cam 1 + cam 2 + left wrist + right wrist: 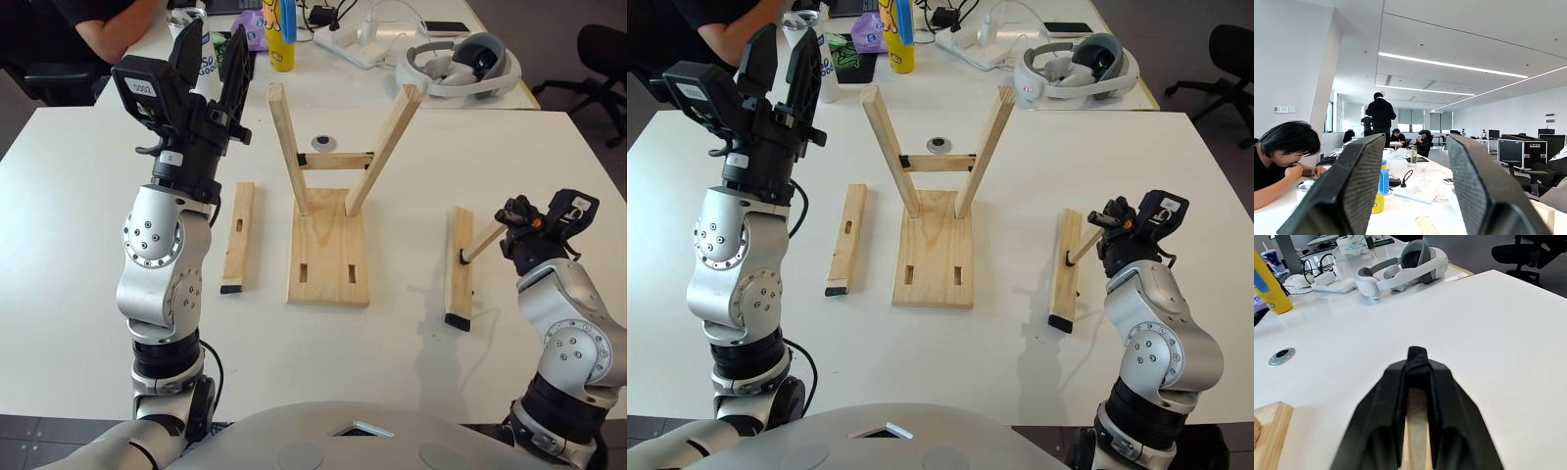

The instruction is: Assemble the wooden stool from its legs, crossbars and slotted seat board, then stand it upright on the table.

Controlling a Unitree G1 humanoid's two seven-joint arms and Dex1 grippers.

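Your left pincer (214,39) up high, spread wide; right pincer (506,232) pinching crossbar (482,243), tip touching right leg (458,279) on tabletop (88,333).

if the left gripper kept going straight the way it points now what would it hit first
Nothing close, it seems: the left gripper, fingers open, points up and away over the neighbouring table; the yellow bottle and power strip look below its line, though depth is unclear.

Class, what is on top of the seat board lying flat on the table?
Two legs stand at the seat board's far end, splayed apart and joined by a crossbar. Its two near slots are empty. The legs' ends inside the board are hidden.
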